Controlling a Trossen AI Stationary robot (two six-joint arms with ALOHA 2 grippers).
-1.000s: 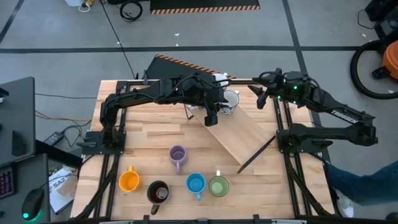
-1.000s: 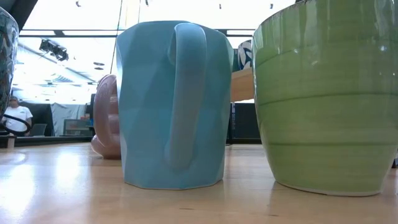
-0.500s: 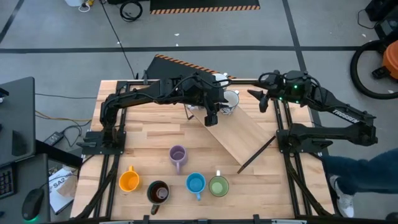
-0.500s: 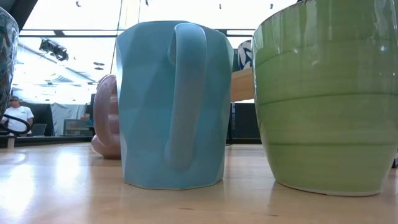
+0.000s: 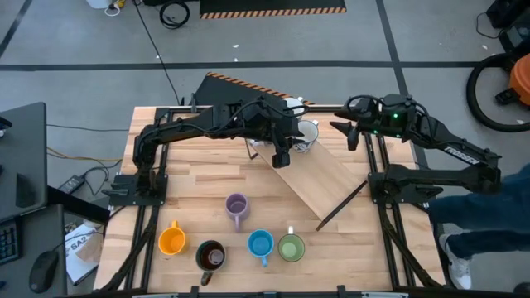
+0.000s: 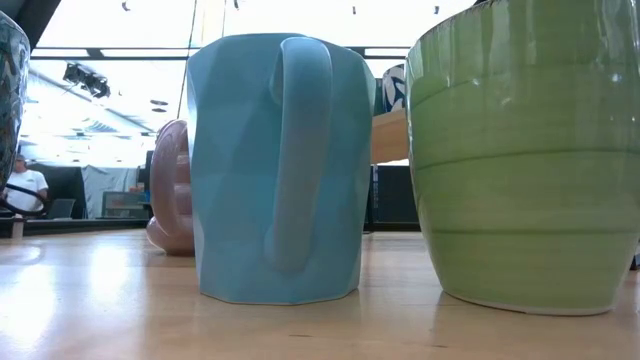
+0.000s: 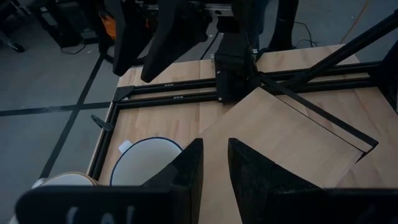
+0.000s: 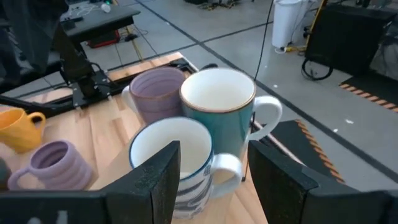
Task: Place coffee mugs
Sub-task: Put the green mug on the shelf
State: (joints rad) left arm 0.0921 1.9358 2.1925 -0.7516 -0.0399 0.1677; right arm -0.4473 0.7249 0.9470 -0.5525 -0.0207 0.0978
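Note:
Five mugs stand upright on their bases along the near side: lavender (image 5: pixel 236 207), orange (image 5: pixel 171 240), dark brown (image 5: pixel 211 255), blue (image 5: pixel 261 244) and green (image 5: pixel 291 247). At the far middle stands a cluster: a white mug with blue stripes (image 8: pixel 171 155), a teal mug (image 8: pixel 217 106) and a second lavender mug (image 8: pixel 155 93). My left gripper (image 5: pixel 281 157) hovers nearly closed over the wooden board's far end, beside a white blue-rimmed mug (image 7: pixel 146 165). My right gripper (image 8: pixel 211 180) is open, just right of the cluster, its fingers high above the table and clear of the striped mug.
A wooden board (image 5: pixel 323 186) lies slanted across the table's right half, with a thin black rod (image 5: pixel 339 207) along its near right edge. Black frame rails (image 5: pixel 149 232) run along both sides. A person's legs (image 5: pixel 480 223) show by the right near corner.
My right gripper has turned slightly, my left arm has not visibly moved, and no mug has shifted. The person's legs by the table's right near corner have moved farther into view.

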